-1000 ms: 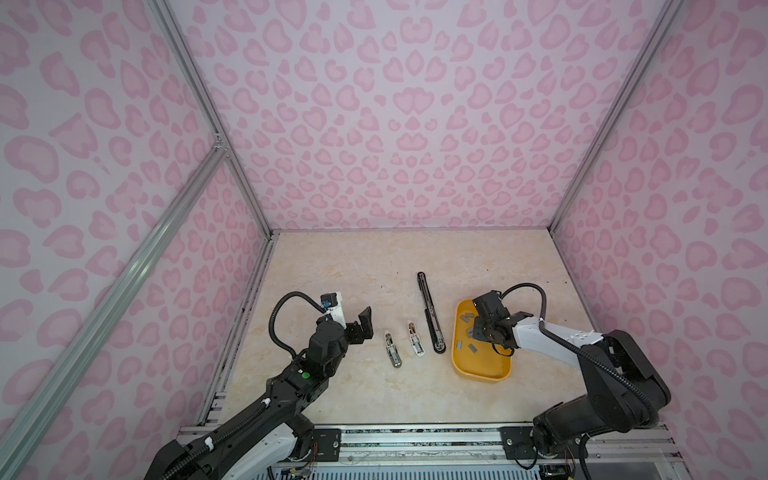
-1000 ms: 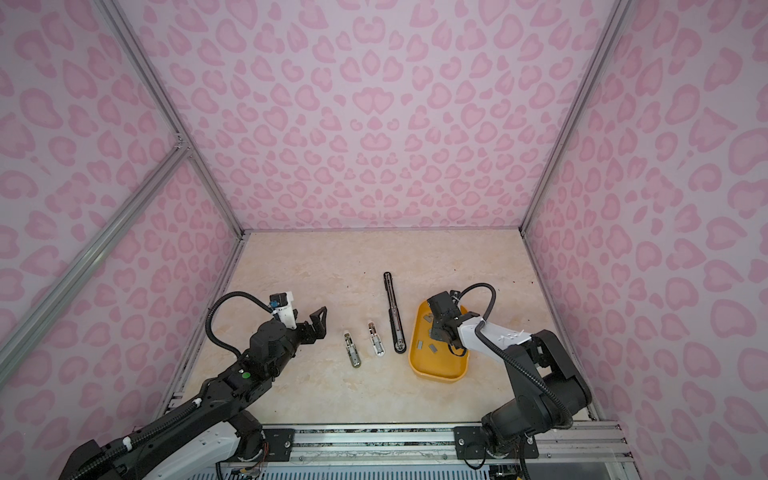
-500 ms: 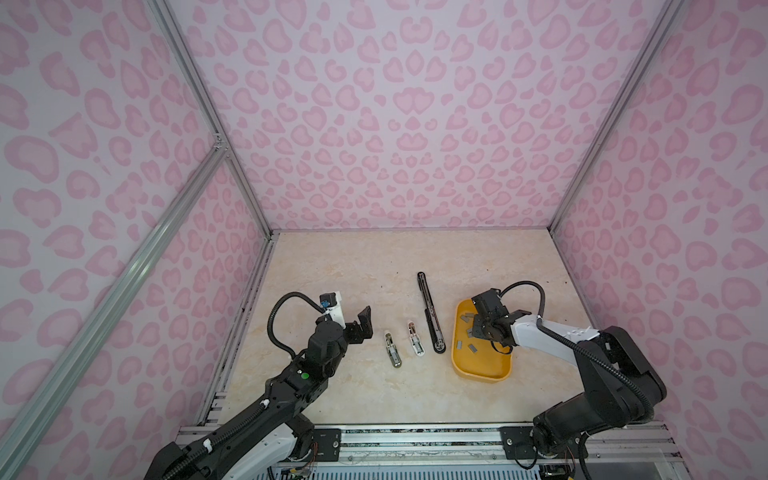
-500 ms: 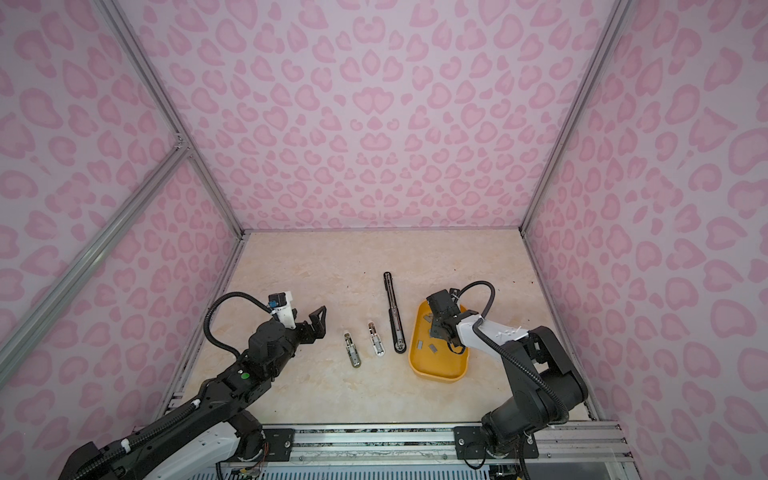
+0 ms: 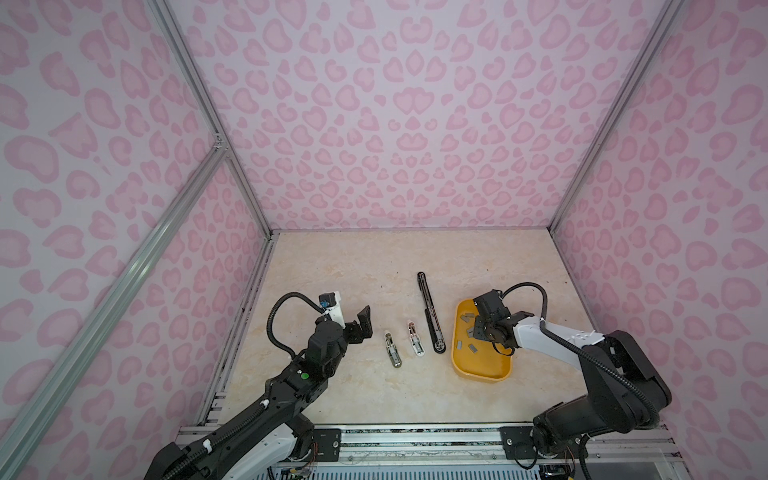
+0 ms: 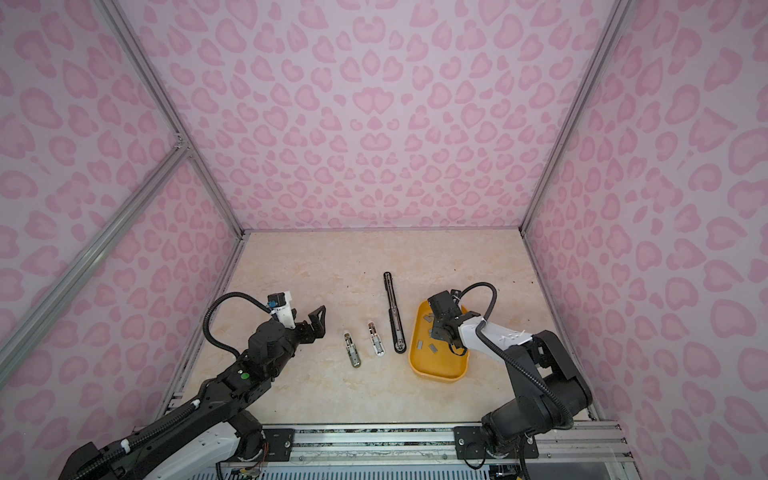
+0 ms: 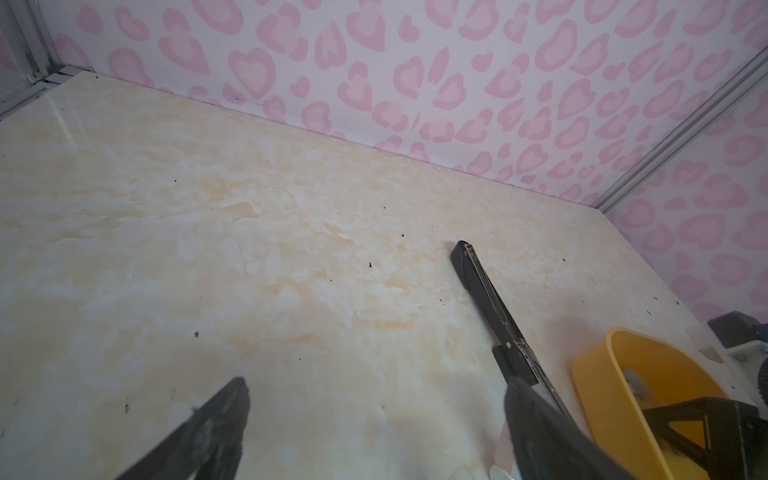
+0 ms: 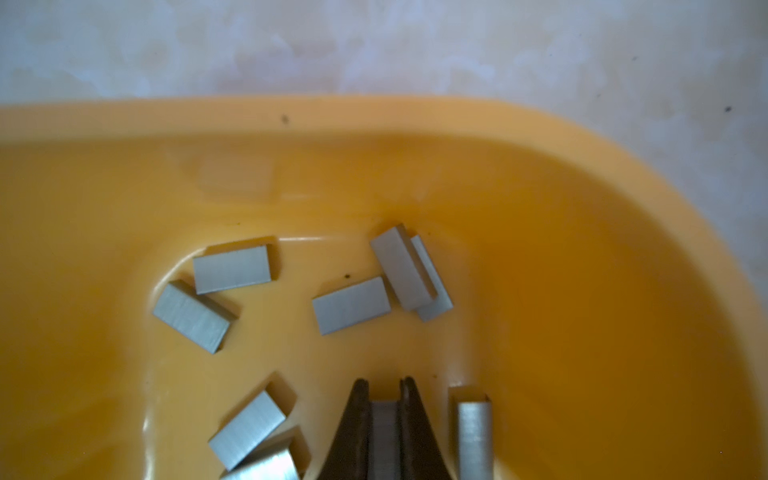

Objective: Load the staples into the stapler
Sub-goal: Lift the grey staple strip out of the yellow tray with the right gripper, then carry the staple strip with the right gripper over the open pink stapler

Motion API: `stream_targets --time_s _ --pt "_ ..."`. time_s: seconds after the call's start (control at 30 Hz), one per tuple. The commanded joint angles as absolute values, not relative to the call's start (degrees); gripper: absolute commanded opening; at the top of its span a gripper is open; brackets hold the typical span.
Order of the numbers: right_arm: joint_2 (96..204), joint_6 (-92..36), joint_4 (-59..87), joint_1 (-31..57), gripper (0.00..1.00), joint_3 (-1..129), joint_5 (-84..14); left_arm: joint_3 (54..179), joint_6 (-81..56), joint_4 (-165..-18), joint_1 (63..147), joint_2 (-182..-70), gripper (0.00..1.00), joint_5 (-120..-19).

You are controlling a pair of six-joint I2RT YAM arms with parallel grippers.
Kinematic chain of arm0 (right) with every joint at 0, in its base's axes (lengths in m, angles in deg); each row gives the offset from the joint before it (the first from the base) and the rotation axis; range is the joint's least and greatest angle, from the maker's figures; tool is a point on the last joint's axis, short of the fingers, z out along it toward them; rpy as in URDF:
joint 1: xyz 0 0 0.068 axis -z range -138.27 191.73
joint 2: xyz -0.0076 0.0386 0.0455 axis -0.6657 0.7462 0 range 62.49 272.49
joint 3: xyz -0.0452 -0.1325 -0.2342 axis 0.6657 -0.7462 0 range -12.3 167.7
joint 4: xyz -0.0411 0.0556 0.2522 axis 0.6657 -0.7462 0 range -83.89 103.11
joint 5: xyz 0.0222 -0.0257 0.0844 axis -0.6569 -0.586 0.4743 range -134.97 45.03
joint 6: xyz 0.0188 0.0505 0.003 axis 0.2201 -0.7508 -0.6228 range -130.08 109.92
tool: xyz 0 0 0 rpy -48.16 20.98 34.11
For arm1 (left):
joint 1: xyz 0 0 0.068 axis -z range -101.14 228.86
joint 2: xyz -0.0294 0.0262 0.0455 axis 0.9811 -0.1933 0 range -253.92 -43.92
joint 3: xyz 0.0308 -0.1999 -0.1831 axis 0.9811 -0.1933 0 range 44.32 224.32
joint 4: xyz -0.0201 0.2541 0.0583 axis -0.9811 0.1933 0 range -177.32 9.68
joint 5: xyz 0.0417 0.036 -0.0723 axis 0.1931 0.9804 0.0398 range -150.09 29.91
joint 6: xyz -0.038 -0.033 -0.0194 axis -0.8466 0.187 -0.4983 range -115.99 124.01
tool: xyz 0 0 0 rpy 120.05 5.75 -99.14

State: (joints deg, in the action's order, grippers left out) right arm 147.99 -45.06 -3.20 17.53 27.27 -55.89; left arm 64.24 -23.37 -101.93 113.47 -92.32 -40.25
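Several grey strips of staples (image 8: 351, 305) lie loose in a yellow tray (image 8: 374, 114), seen in both top views (image 5: 473, 348) (image 6: 432, 348). My right gripper (image 8: 385, 384) reaches down into the tray and is shut on one strip of staples (image 8: 384, 436), which stands on edge between its fingers. A long black stapler (image 5: 430, 318) lies opened flat just left of the tray. Two small staplers (image 5: 392, 350) (image 5: 415, 337) lie further left. My left gripper (image 5: 359, 328) hovers open and holds nothing, left of the small staplers.
The yellow tray (image 5: 478, 368) sits on the right of the marble floor, close to the black stapler (image 7: 486, 295). Pink patterned walls and metal frame posts enclose the floor on three sides. A metal rail (image 5: 415, 440) runs along the front edge.
My right gripper's fingers have closed on a strip of staples in the tray. The left arm has not moved.
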Motion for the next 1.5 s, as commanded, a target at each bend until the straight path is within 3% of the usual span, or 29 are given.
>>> stream_targets --time_s 0.0,0.33,0.53,0.7,0.93,1.47 --pt "146.0 -45.2 -4.0 17.5 0.12 26.5 -56.7 64.4 -23.7 -101.9 113.5 -92.0 0.97 -39.3" --pt "139.8 -44.9 -9.5 14.7 0.1 33.4 -55.6 64.7 -24.2 -101.3 113.5 -92.7 0.97 -36.8" --pt "134.7 -43.7 -11.7 8.9 0.1 37.4 -59.9 64.2 -24.5 -101.6 113.4 -92.3 0.97 -36.5" --pt "131.3 -40.8 -5.3 1.6 0.1 36.6 -60.9 64.4 -24.9 -101.8 113.5 -93.5 0.97 -37.1" --pt "136.2 -39.3 2.2 -4.5 0.08 34.4 -60.4 64.5 -25.4 -102.4 113.4 -95.3 0.97 -36.8" --pt "146.3 -40.4 4.7 -13.1 0.05 34.7 -56.2 65.7 -25.4 -102.1 113.2 -97.4 0.97 -38.5"
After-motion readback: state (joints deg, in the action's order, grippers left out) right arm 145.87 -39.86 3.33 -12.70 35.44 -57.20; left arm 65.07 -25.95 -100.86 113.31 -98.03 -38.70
